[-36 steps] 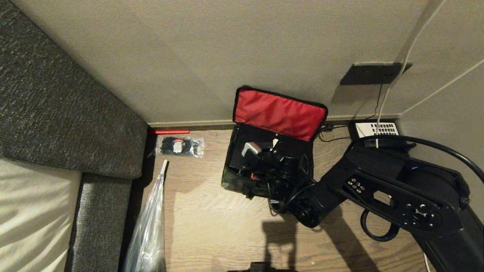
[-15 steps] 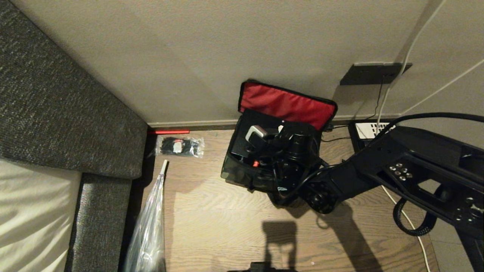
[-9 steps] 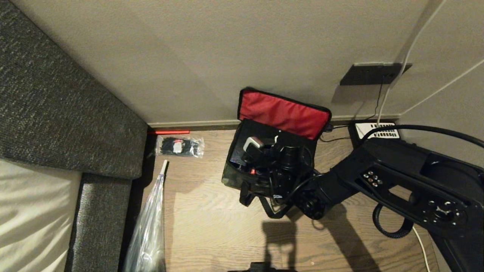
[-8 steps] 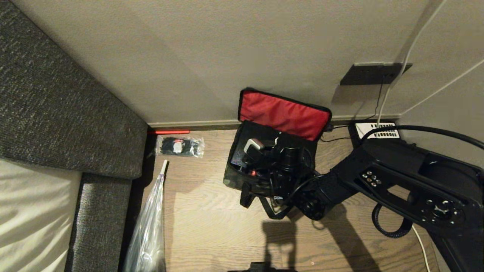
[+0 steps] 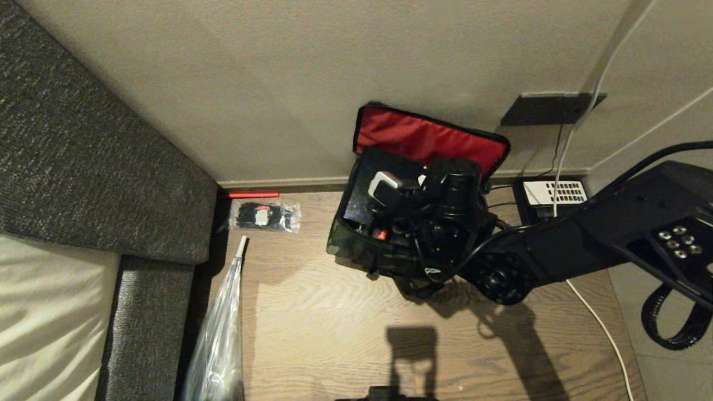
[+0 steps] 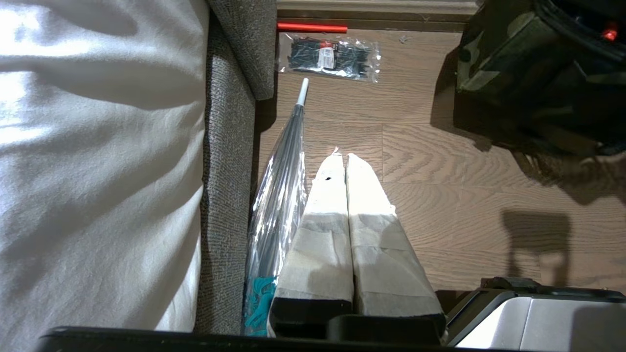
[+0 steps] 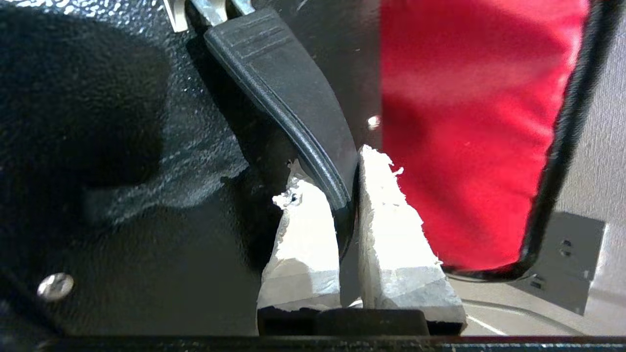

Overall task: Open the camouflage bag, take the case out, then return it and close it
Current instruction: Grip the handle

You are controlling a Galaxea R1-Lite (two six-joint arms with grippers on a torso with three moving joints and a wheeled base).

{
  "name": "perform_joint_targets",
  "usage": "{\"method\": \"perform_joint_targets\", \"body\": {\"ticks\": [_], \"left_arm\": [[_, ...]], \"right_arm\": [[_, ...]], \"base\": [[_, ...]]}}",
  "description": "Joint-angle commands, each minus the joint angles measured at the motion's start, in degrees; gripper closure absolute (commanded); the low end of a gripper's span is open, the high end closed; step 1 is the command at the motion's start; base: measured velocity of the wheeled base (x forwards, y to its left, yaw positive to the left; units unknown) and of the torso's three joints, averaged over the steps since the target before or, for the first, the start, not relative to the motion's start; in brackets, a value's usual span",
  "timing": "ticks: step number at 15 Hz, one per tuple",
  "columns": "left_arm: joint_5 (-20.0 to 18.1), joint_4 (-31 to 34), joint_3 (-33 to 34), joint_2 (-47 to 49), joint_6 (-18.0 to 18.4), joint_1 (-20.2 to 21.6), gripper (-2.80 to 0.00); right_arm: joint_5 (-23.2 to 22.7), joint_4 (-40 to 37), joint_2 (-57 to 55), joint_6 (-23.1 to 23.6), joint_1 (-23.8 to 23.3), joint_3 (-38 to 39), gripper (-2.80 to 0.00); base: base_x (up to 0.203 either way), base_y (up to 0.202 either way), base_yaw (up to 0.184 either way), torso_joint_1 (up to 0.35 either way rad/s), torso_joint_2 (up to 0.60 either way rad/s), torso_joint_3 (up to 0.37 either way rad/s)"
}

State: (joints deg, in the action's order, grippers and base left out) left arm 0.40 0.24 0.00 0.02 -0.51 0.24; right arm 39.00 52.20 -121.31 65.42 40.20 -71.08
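Camouflage bag (image 5: 356, 245) is being lifted, open, off the wooden floor (image 5: 312, 328) by the wall, red lid lining (image 5: 429, 136) upright. Inside, what looks like the black case's handle (image 7: 293, 102) is being pinched by the right gripper (image 7: 325, 183); only the right wrist view is showing this. Left gripper (image 6: 345, 161) is being held closed, empty, over the floor

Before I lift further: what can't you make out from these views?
- Bag interior: in the head view the right gripper and wrist cover most of the camouflage bag.
- Case: right wrist view shows only its black handle and textured shell, cut off by the edges.
- Bag's right side: cut off in the left wrist view.
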Motion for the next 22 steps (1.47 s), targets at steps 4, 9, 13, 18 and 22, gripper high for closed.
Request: {"method": "perform_joint_targets", "body": {"ticks": [4,9,13,18,22], "left_arm": [[0.0,0.0,0.2,-0.1,0.0,0.0,0.00],[0.0,0.0,0.2,-0.1,0.0,0.0,0.00],[0.0,0.0,0.2,-0.1,0.0,0.0,0.00],[0.0,0.0,0.2,-0.1,0.0,0.0,0.00],[0.0,0.0,0.2,-0.1,0.0,0.0,0.00]], "right_arm": [[0.3,0.4,-8.3,-3.3,0.0,-1.7,0.00],[0.2,4.3,-21.0,-5.7,-0.3,-8.6,0.00],[0.2,8.8,-28.6,-5.7,-0.5,-11.0,0.00],[0.2,9.6,-28.3,-5.6,-0.8,-11.4,0.00],[0.2,8.9,-24.1,-5.2,-0.8,-10.6,0.00]], "base": [[0.000,0.000,0.000,0.000,0.00,0.000],[0.000,0.000,0.000,0.000,0.00,0.000],[0.000,0.000,0.000,0.000,0.00,0.000],[0.000,0.000,0.000,0.000,0.00,0.000],[0.000,0.000,0.000,0.000,0.00,0.000]]}}
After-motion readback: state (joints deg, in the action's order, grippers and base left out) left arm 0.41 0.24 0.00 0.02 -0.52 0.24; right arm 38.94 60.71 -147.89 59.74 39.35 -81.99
